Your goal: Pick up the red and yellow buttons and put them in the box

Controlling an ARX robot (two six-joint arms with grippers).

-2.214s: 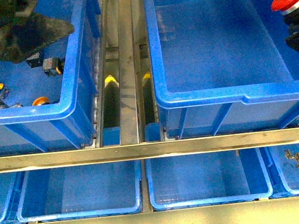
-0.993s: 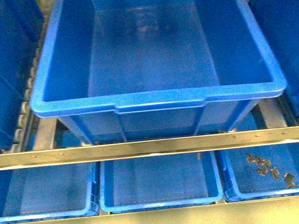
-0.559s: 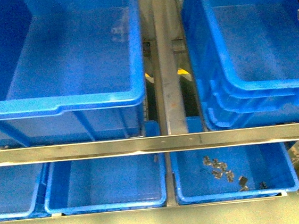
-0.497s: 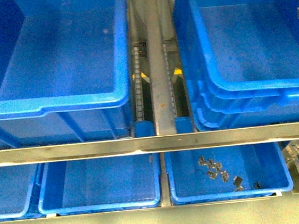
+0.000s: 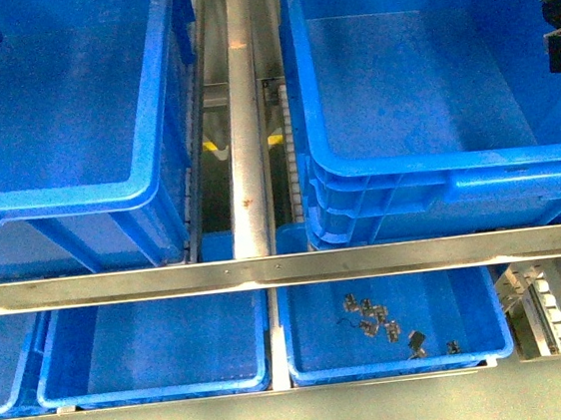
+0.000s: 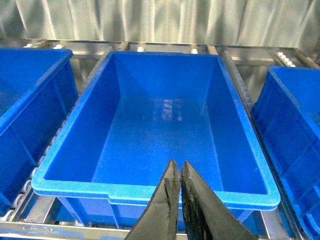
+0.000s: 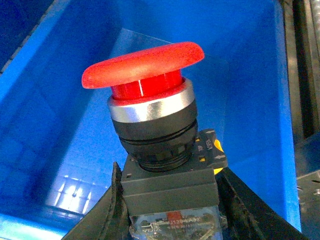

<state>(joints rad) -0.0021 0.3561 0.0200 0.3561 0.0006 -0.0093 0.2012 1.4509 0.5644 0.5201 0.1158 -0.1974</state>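
In the right wrist view the right fingers pinch the red button by its square black body, one finger on each side. The button stands upright, with a broad red mushroom cap over a silver collar and a black ring, and a yellow mark at one corner of the body. It is seen against the smooth blue floor and walls of the box. In the front view the box fills the upper right of the frame, its rim resting on the stepped rims of like crates nested beneath it. A dark part of the right fingers shows at the right edge of the frame, over the box. A second deep crate fills the upper left, and a steel rail runs between the two. A steel bar crosses the frame below them, with shallow trays under it. The tray at lower right holds a scatter of small metal parts. In the left wrist view the left fingers are pressed together with nothing between them, above the near rim of a deep blue bin, and more blue bins stand at either side of it.
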